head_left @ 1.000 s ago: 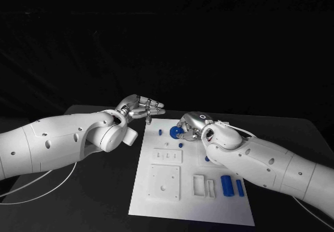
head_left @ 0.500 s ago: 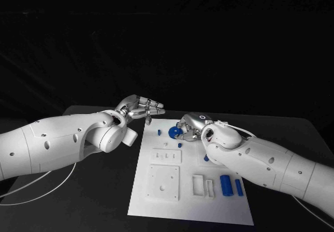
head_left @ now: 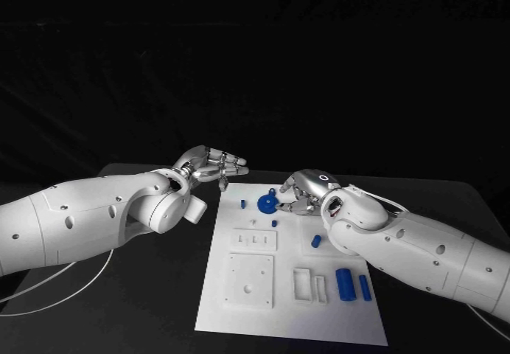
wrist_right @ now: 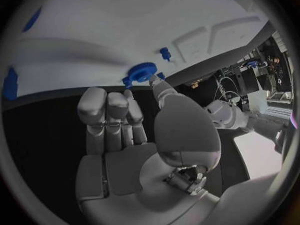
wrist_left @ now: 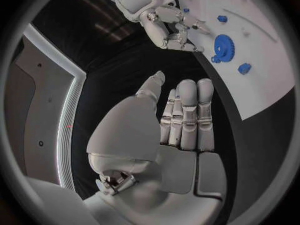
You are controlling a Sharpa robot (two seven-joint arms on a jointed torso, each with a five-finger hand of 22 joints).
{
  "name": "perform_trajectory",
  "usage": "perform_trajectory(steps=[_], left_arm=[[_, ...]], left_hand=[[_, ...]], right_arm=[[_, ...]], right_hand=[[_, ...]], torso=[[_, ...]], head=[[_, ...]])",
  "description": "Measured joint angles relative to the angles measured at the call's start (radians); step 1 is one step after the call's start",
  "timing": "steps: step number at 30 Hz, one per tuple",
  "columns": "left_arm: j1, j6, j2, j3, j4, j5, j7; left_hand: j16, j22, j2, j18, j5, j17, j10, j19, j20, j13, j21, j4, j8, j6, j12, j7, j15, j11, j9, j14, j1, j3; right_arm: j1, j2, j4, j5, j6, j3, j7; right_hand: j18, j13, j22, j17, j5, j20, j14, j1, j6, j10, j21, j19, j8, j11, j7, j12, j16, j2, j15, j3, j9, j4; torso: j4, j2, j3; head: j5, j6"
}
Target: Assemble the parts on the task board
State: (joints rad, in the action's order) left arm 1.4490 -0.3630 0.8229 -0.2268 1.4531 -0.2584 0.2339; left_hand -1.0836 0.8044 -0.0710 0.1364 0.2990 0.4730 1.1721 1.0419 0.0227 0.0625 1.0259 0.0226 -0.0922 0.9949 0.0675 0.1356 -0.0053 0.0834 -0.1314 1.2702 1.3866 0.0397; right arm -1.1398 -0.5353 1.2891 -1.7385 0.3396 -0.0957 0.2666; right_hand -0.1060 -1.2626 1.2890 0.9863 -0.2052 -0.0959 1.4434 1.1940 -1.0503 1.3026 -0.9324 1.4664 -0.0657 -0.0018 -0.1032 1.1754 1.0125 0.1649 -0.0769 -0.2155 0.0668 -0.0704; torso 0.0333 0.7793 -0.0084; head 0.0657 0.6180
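The white task board [head_left: 319,317] lies in the middle of the black table. A blue gear [head_left: 269,203] sits on the board near its far edge, also seen as the blue gear [wrist_right: 141,73] and the blue gear [wrist_left: 224,46]. My right hand [head_left: 304,190] hovers just right of the gear, fingers stretched toward it and holding nothing. My left hand [head_left: 214,165] hangs off the board's far left corner, empty, its fingers straight in the left wrist view. Small blue pegs [head_left: 243,201] stand around the gear.
Two blue cylinders [head_left: 346,283] lie at the board's near right beside white slotted blocks [head_left: 310,284]. A white square plate [head_left: 250,279] and a smaller one [head_left: 255,239] sit on the left half. Another blue piece [head_left: 317,240] lies mid-board.
My right hand has drawn back a little to the right, so more of the blue gear now shows on the board. The left hand has barely moved.
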Motion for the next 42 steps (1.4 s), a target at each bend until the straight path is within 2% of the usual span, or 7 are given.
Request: perform_trajectory(steps=[5,8,13,17,21,31,42], left_arm=[[0.0,0.0,0.005,0.0,-0.008,0.0,0.0],[0.0,0.0,0.006,0.0,-0.011,0.0,0.0],[0.0,0.001,0.008,0.0,-0.016,0.0,0.001],[0.0,0.003,0.009,-0.002,-0.021,-0.001,0.002],[0.0,0.008,0.008,-0.003,-0.029,-0.001,0.004],[0.0,0.027,0.007,-0.005,-0.043,-0.002,0.008],[-0.001,0.043,0.005,-0.006,-0.047,-0.004,0.01]], left_hand=[[0.0,0.0,0.0,-0.004,0.0,0.0,0.0,0.0,0.0,0.0,0.0,0.003,-0.003,0.0,0.0,0.0,0.0,0.0,0.0,0.0,0.0,0.003],[0.0,0.0,0.0,-0.004,0.0,0.0,0.0,0.0,0.0,0.0,0.0,0.0,-0.004,0.0,0.0,0.0,0.0,0.0,0.0,0.0,0.0,0.005],[0.0,0.001,0.0,-0.005,0.0,0.0,0.002,0.0,0.0,0.0,0.0,0.002,-0.005,0.005,0.0,-0.005,0.0,-0.002,0.0,0.0,0.0,0.008],[-0.003,0.002,0.0,-0.006,0.0,0.0,0.022,0.002,0.002,0.0,0.0,0.001,-0.009,0.032,0.0,-0.026,-0.006,-0.011,-0.001,0.006,0.0,0.021],[-0.004,0.004,0.0,-0.008,0.0,-0.001,0.029,0.011,0.012,-0.002,0.0,-0.005,0.026,0.072,-0.005,-0.039,-0.018,-0.015,0.012,0.018,0.0,0.053],[-0.004,0.004,-0.016,-0.014,-0.006,0.001,0.03,0.011,0.019,-0.003,0.0,-0.004,0.026,0.075,-0.005,-0.036,-0.022,-0.016,0.036,0.022,-0.008,0.086],[-0.004,0.002,-0.02,-0.018,-0.01,0.001,0.023,0.013,0.016,-0.002,-0.004,-0.004,0.026,0.059,-0.005,-0.02,-0.014,-0.008,0.04,0.029,-0.012,0.086]], right_arm=[[-0.001,-0.057,0.042,0.018,0.029,-0.036,0.0],[-0.001,-0.096,0.057,0.045,0.034,-0.058,-0.015],[-0.001,-0.171,0.045,0.142,0.03,-0.086,-0.122],[-0.001,-0.21,0.017,0.222,0.018,-0.098,-0.216],[0.001,-0.237,-0.019,0.288,0.001,-0.112,-0.289],[0.009,-0.264,-0.097,0.36,-0.042,-0.122,-0.378],[0.021,-0.247,-0.159,0.376,-0.081,-0.124,-0.41]], right_hand=[[0.0,0.0,0.0,0.0,-0.004,0.0,0.0,0.01,0.0,0.0,0.0,0.0,0.0,0.0,0.0,0.0,0.0,0.01,0.0,-0.007,0.0,0.007],[0.0,0.0,0.0,-0.002,-0.004,0.0,0.0,0.027,0.0,0.0,0.0,0.0,0.0,0.0,0.0,0.0,0.0,0.005,0.0,-0.019,0.0,0.037],[0.0,-0.007,0.008,-0.003,-0.13,0.0,0.0,0.069,-0.008,0.0,-0.011,0.0,0.0,0.0,-0.001,0.004,0.0,-0.019,0.0,-0.048,0.0,0.126],[0.0,-0.007,0.018,0.0,-0.172,0.0,0.0,0.061,-0.01,0.0,-0.016,0.0,0.0,0.0,-0.002,0.004,0.0,-0.032,0.0,-0.024,0.0,0.184],[0.0,-0.007,0.019,0.003,-0.222,0.0,0.0,0.049,-0.01,0.0,-0.017,0.0,0.0,0.0,-0.002,0.004,0.0,-0.043,0.0,-0.008,0.0,0.205],[0.0,-0.002,0.019,0.003,-0.237,0.0,0.0,0.057,-0.005,0.0,-0.017,0.0,0.0,0.0,-0.006,0.0,-0.005,-0.051,0.0,0.009,-0.001,0.248],[0.006,0.005,0.019,0.005,-0.231,0.0,-0.001,0.059,0.043,-0.009,-0.006,0.0,0.0,0.009,-0.013,-0.01,-0.01,-0.049,0.001,0.002,-0.001,0.282]], torso=[[-0.003,-0.001,0.0015],[-0.0056,-0.002,0.0036],[-0.0135,-0.006,0.0078],[-0.0204,-0.009,0.0119],[-0.0245,-0.012,0.0159],[-0.0305,-0.014,0.0241],[-0.0294,-0.014,0.0222]], head=[[-0.008,-0.011],[-0.013,-0.014],[-0.015,-0.016],[-0.011,-0.021],[-0.004,-0.026],[-0.005,-0.028],[-0.008,-0.014]])
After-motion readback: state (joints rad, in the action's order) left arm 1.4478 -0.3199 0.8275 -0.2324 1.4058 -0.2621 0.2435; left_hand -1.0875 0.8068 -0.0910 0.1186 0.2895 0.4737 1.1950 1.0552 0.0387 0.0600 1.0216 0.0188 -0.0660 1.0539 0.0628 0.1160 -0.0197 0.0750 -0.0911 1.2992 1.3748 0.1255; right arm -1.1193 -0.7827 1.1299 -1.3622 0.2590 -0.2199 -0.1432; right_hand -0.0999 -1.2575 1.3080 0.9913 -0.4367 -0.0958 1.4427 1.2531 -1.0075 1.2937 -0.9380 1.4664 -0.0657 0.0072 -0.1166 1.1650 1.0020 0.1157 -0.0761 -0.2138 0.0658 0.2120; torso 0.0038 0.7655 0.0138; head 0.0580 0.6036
